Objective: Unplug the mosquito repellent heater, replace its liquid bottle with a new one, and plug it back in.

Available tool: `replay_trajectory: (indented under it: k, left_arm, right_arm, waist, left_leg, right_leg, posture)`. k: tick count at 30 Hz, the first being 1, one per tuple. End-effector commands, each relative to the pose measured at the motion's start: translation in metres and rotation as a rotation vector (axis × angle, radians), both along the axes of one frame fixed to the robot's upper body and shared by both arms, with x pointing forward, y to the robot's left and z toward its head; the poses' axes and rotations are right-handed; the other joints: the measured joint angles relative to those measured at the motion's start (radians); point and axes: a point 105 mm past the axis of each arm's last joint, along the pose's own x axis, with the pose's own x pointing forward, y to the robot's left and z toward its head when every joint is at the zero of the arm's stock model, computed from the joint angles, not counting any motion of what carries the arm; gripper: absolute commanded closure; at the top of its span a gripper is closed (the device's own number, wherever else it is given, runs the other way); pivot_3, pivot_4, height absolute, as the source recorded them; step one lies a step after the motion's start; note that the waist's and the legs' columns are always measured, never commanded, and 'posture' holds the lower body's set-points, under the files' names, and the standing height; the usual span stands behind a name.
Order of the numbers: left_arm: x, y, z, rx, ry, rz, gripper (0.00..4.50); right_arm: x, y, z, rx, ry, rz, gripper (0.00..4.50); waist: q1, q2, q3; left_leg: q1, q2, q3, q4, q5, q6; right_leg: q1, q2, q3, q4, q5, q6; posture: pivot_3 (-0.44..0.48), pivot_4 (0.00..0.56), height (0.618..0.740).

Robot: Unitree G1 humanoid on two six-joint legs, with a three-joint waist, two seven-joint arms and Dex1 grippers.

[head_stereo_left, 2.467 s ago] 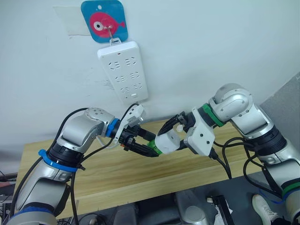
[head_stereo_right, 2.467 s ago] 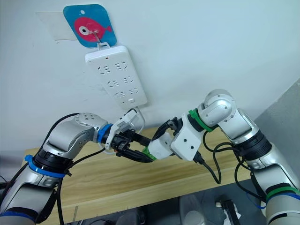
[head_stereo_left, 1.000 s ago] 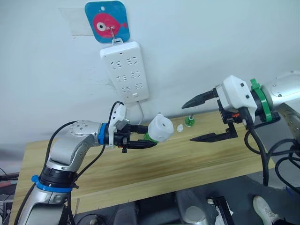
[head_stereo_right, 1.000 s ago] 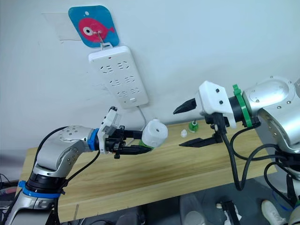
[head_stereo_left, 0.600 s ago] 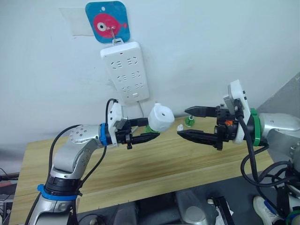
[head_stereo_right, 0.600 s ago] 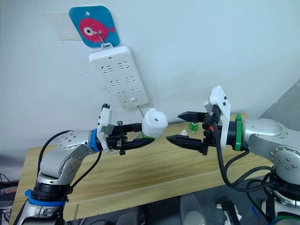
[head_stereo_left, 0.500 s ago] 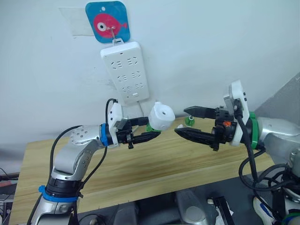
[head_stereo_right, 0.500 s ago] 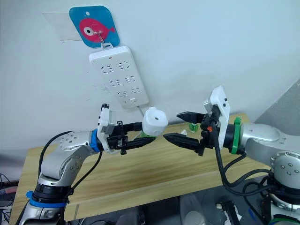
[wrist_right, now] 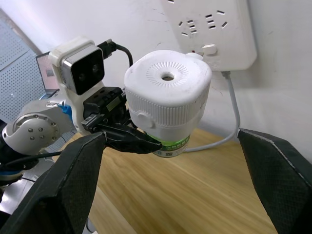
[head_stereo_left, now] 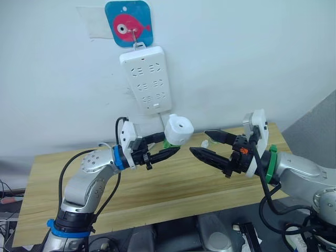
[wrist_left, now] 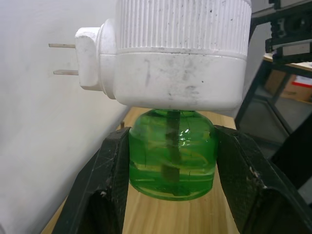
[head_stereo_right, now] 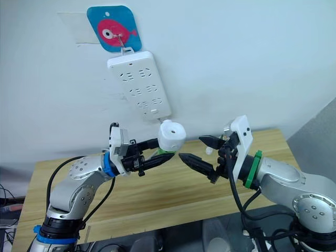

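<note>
1. The left tool (head_stereo_left: 167,146) pinched the green liquid bottle (wrist_left: 171,158) between its two black fingers (wrist_left: 108,185), one pressed on each side of the glass.
2. The mosquito repellent heater (head_stereo_left: 178,129) sat screwed on top of that bottle, held in the air above the back edge of the counter (head_stereo_left: 157,194), touching nothing but the bottle.
3. Its domed end with the round vent hole (wrist_right: 167,76) faced up and toward the right tool, and its two plug prongs (wrist_left: 62,58) pointed at the white wall, clear of it.
4. The right tool (head_stereo_left: 206,143) hovered just beside the heater with its fingers spread wide, one above the other, gripping nothing.
5. In the right wrist view the heater lay between those spread fingers (wrist_right: 73,180) but apart from them.
6. The white power strip (head_stereo_left: 147,79) hung on the wall from a hook over a blue fish sticker (head_stereo_left: 129,23), above the heater and well apart from its prongs.
7. A small white cap (head_stereo_left: 205,144) stood near the back edge of the counter, behind the right tool.
</note>
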Motion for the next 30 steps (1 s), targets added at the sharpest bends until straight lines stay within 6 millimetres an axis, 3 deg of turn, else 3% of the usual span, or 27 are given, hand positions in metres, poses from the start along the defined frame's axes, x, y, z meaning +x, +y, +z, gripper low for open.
replay_trajectory:
  k: [1,13,30]
  left_arm:
    - [-0.006,-0.002,0.015,-0.028,-0.089,-0.003,2.29]
    - [-0.005,0.0,0.011,-0.06,-0.117,0.054,2.29]
    - [-0.01,0.0,0.007,-0.117,-0.132,0.14,2.29]
  right_arm:
    - [-0.007,0.008,0.01,0.03,-0.05,0.014,0.0]
    - [-0.001,0.006,-0.008,-0.005,-0.052,-0.09,0.0]
    - [-0.004,0.005,-0.016,0.028,-0.051,-0.181,0.0]
  waist:
    - [0.006,0.0,0.0]
    - [0.011,0.0,0.0]
    - [0.012,0.0,0.0]
  left_leg:
    - [0.0,0.0,0.0,0.0,0.0,0.0]
    - [0.0,0.0,0.0,-0.001,0.0,0.0]
    - [0.0,0.0,0.0,-0.001,0.0,0.0]
  right_leg:
    - [0.0,0.0,0.0,0.0,0.0,0.0]
    - [0.0,0.0,0.0,-0.001,0.0,0.0]
    - [0.0,0.0,0.0,-0.002,0.0,0.0]
  posture:
    - [-0.273,0.248,0.74]
    - [-0.283,0.241,0.74]
    - [-0.301,0.246,0.74]
